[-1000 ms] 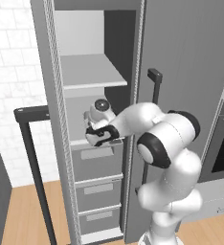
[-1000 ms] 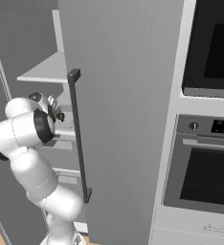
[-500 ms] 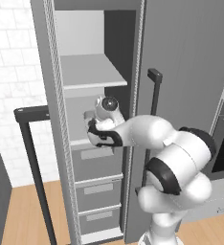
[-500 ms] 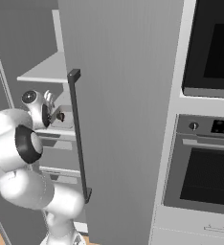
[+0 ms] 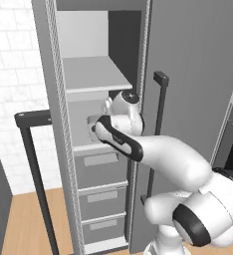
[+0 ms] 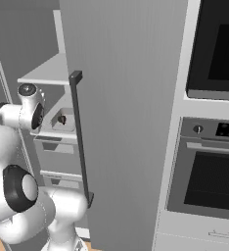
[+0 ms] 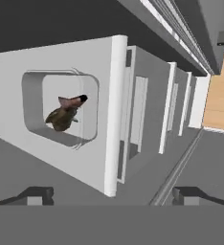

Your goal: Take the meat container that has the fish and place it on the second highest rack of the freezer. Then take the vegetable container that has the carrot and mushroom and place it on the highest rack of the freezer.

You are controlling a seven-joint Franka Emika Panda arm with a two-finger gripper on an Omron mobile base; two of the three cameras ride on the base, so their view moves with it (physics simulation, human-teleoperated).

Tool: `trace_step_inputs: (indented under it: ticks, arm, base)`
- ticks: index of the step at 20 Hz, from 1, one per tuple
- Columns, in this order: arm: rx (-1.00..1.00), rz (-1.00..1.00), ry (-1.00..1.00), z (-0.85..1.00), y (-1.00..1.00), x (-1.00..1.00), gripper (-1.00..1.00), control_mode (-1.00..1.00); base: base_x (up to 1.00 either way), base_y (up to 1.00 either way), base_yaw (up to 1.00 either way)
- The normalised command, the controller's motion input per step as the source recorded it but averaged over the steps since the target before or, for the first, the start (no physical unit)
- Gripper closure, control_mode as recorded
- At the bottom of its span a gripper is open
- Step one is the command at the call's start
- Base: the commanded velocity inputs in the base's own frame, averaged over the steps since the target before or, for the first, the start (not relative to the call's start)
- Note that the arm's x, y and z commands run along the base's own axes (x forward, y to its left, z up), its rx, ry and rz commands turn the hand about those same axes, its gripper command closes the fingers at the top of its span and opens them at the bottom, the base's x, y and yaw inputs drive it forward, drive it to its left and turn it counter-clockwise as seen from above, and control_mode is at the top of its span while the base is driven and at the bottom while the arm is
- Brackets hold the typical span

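Observation:
The meat container point(image 7: 61, 110), a pale tray, holds the brown fish point(image 7: 65, 115) and rests on the second highest rack point(image 7: 51, 62) of the freezer point(image 5: 54, 99). In the right base view the container point(image 6: 62, 120) sits on that shelf point(image 6: 53, 133). My gripper point(image 7: 114, 195) is open, drawn back from the tray, with nothing between its fingertips point(image 7: 35, 194). Seen from the left base, the gripper point(image 5: 96, 128) hovers at the shelf's front, under the bare highest rack point(image 5: 96, 74). The vegetable container with the carrot and mushroom is out of view.
A closed neighbouring door point(image 6: 131, 98) with its dark bar handle point(image 6: 80, 142) stands just right of my arm. Grey drawers point(image 5: 101, 199) lie below the shelves. A black-fronted oven point(image 6: 209, 176) is at the right. A dark bar point(image 5: 34, 164) rises at the left.
The fingers have spread a little wider and stand clear of the meat container, which stays on the lower shelf. My elbow has swung down toward the cameras; the hand stays near the shelf.

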Motion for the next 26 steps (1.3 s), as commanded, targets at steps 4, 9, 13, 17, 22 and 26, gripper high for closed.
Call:
trace_step_inputs:
  ticks: [4, 9, 13, 17, 22, 26]
  arm:
    - [-0.02, 0.22, 0.26, 0.0, -0.01, -0.98, -1.0, -1.0]
    - [-0.11, 0.28, 0.22, 0.01, -0.2, -1.0, -1.0, -1.0]
    - [-0.27, 0.39, 0.08, 0.36, -0.47, -0.8, -1.0, -1.0]
    - [-0.31, 0.48, 0.0, 0.72, -0.33, -0.79, -1.0, -1.0]
    - [-0.19, 0.45, -0.11, 0.74, -0.58, -0.84, -1.0, -1.0]
    - [-0.09, 0.39, -0.16, 0.7, -0.86, -0.84, -1.0, -1.0]
  base:
    - [0.0, 0.0, 0.0]
    - [0.0, 0.0, 0.0]
    - [0.0, 0.0, 0.0]
    - [0.0, 0.0, 0.0]
    - [0.0, 0.0, 0.0]
    - [0.0, 0.0, 0.0]
